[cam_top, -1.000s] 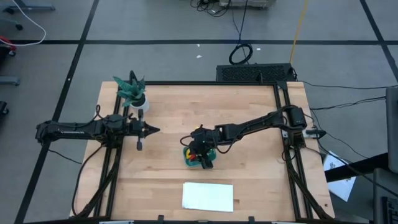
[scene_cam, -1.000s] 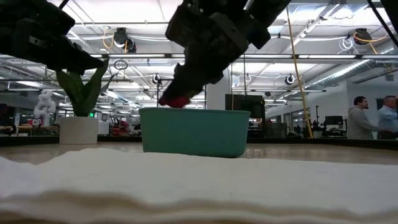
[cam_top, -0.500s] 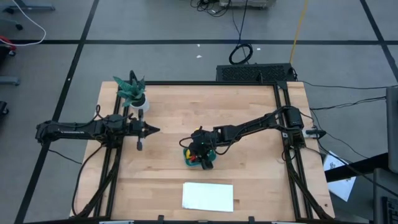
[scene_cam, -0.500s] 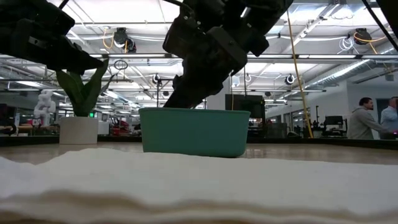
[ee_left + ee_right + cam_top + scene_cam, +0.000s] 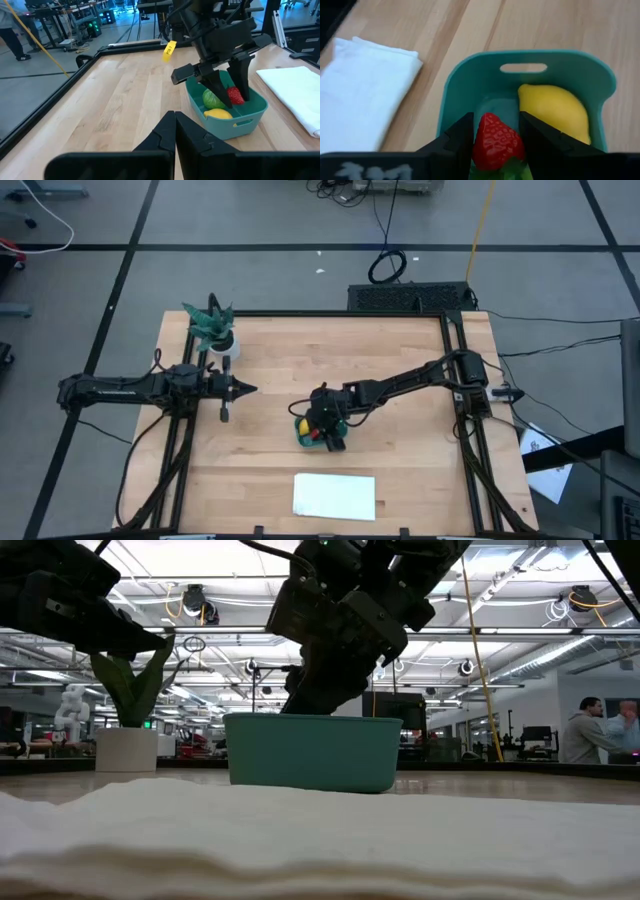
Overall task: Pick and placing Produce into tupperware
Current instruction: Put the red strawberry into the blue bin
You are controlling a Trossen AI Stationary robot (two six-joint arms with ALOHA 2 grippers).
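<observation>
Red strawberry-like toy fruit (image 5: 496, 140) clamped between right gripper (image 5: 495, 142) fingers (image 5: 457, 137), tip pointing down into teal-blue plastic tupperware (image 5: 455, 85). Beside yellow lemon (image 5: 555, 112) lying lengthwise. Left gripper (image 5: 243, 389) fingers closed, empty, well apart.

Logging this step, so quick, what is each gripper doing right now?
Left gripper: closed, holding nothing, waiting near the potted plant.
Right gripper: closed on the strawberry, lowered into the tupperware.

The teal tupperware (image 5: 312, 433) is crowded: the right gripper (image 5: 233, 96) reaches down into it with a red strawberry (image 5: 496, 140) between its fingers, beside a lemon (image 5: 555, 112) and a green fruit (image 5: 213, 99). A white cloth (image 5: 334, 495) lies near it. The left gripper (image 5: 246, 389) waits well apart, by the potted plant (image 5: 211, 326); bare wood lies between.
</observation>
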